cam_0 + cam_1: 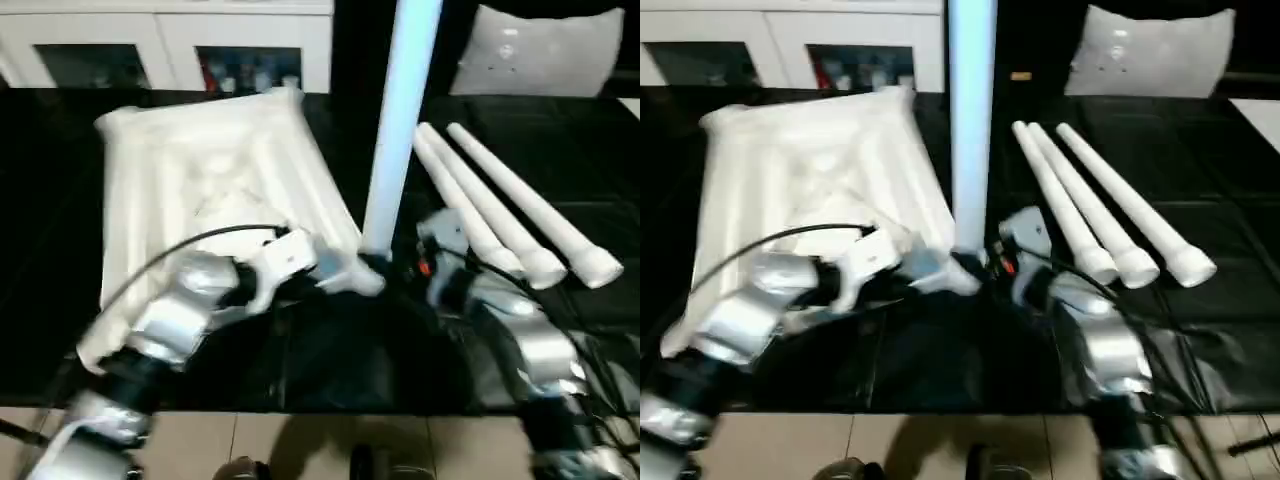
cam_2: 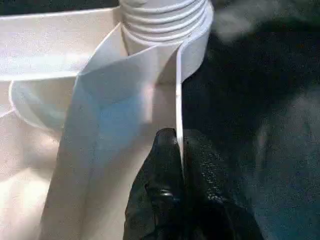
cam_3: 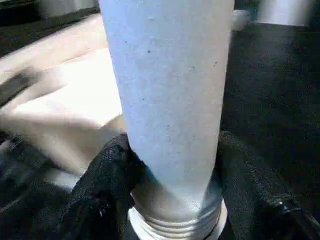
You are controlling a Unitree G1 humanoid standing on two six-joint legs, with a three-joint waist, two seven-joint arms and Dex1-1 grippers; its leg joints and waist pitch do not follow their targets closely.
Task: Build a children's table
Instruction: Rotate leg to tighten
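A black work surface [image 1: 560, 160] carries the job, with white cabinets [image 1: 170, 45] along the back and a pale cushion-like thing [image 1: 545, 50] at the far right.

The table top [image 1: 200, 190] lies underside up on the robot's left, its X ribs and corner sockets showing. At its near right corner one leg [image 1: 400, 120] stands upright in the socket; the screw threads at its base are still visible above the socket rim, so I judge it only partly screwed in.

Three more legs [image 1: 510, 210] lie side by side on the surface to the right, two close together and one a little apart, none fitted yet. So the build looks to be at its first leg of four.

The right gripper [image 3: 170, 165] has its fingers closed around the standing leg just above the threads. The left gripper [image 2: 180, 170] pinches the thin wall of the top beside that socket, steadying it.
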